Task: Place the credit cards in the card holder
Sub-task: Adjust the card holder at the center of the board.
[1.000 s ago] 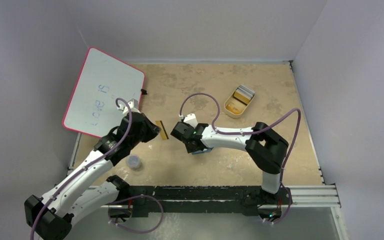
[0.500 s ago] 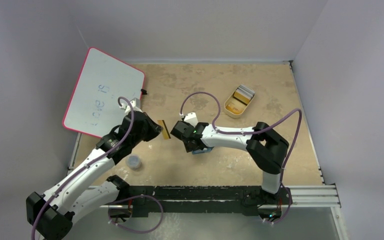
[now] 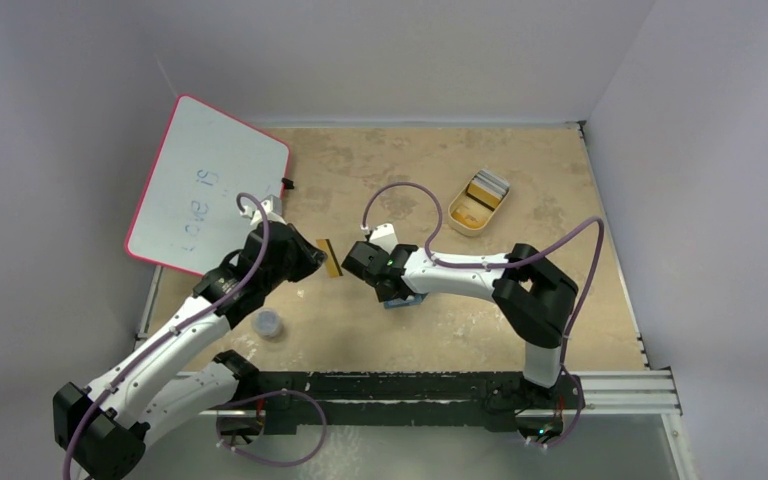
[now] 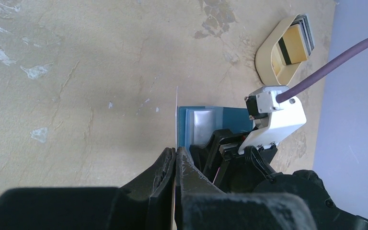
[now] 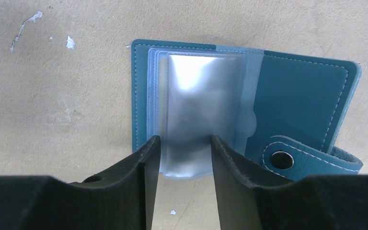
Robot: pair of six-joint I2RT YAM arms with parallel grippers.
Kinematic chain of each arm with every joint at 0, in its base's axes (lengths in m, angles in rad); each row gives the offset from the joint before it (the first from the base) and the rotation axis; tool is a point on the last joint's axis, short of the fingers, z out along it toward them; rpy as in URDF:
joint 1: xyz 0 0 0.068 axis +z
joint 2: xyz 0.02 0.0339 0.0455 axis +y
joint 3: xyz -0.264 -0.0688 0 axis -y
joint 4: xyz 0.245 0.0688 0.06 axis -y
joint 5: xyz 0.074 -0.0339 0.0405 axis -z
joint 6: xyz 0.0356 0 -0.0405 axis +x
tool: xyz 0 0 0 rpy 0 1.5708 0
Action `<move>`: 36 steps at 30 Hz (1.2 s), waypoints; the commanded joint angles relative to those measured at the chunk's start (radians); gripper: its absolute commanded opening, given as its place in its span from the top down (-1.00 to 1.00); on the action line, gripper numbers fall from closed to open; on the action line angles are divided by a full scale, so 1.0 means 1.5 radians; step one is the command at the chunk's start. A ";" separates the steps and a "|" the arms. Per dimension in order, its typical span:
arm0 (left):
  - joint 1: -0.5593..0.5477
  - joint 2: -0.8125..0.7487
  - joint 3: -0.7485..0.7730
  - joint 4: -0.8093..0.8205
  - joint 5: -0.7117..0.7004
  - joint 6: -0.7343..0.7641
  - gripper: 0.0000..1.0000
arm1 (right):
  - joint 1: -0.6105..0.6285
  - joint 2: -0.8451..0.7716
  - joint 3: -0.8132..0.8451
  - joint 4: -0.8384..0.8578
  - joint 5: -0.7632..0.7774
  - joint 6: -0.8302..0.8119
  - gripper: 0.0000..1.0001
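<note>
A: Left fingers [image 4: 175, 160]?
B: Pinched shut on one credit card [image 4: 176, 115]. It is held on edge and sticks out past the tips. From above it shows orange-yellow with a dark stripe.
A: Right fingers [image 5: 156, 148]?
B: Parted a little, gripping nothing. The tips point down, one on either side of the clear pockets [image 5: 196, 96]. Cannot tell whether they press.
A: Card holder [image 5: 297, 91]?
B: Lies open and flat on the tabletop [image 5: 52, 96], directly under the right fingers. It is well away from the held card's free end.
A: Farther out?
B: Beige tray [image 4: 268, 55], well beyond both pairs of fingers, with more cards [image 4: 294, 40] inside. Whiteboard [image 3: 205, 185] well off to the left fingers' outer side.
</note>
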 commanded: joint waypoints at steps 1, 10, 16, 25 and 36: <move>0.000 0.000 -0.002 0.034 0.008 -0.001 1.00 | -0.003 -0.026 0.006 -0.023 0.041 0.018 0.09; 0.000 0.001 -0.003 0.036 0.010 -0.001 1.00 | -0.011 -0.020 -0.017 0.011 0.011 0.008 -0.20; 0.000 0.001 -0.002 0.034 0.008 0.000 1.00 | -0.018 -0.017 -0.024 0.007 0.020 0.016 -0.06; 0.000 0.003 -0.001 0.037 0.009 0.000 1.00 | -0.018 -0.014 -0.017 -0.015 0.046 0.031 0.37; 0.000 0.006 -0.003 0.042 0.011 -0.002 1.00 | -0.018 -0.029 0.007 -0.084 0.104 0.052 0.57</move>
